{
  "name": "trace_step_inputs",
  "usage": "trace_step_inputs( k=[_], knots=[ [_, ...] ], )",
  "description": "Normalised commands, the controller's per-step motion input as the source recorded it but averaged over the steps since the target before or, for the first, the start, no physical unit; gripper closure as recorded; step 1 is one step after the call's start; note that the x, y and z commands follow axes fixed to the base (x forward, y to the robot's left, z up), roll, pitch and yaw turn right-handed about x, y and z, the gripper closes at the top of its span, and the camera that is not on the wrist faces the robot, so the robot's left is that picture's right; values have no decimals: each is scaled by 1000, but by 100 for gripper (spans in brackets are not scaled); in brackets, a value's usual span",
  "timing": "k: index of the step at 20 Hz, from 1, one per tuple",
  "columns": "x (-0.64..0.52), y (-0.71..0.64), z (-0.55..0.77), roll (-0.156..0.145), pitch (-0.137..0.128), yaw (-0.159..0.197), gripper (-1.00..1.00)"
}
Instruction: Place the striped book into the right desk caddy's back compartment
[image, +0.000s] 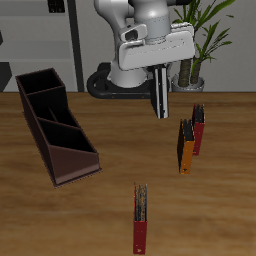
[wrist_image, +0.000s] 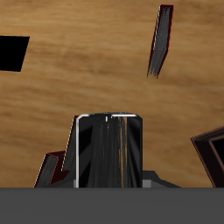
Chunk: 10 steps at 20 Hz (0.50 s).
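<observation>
Above the surface's back edge, my gripper clenches the striped book hanging upright, lifted to clear the right desk caddy.

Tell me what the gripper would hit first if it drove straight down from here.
Probably bare table. The gripper points down, holding the striped book upright, so the book's lower end would likely touch first. Depth is uncertain.

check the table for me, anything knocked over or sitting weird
Nothing is knocked over or spilled. The striped book hangs upright in the pincer above the table. The orange book and both red books stand on edge, and the right desk caddy sits flat.
</observation>
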Motion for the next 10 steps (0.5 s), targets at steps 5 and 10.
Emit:
trace_step_inputs(
  k=[5,10],
  knots=[
    [-300,-291,-6,-27,-15,41,100],
    [-464,-462,43,-64,-16,42,100]
  ],
)
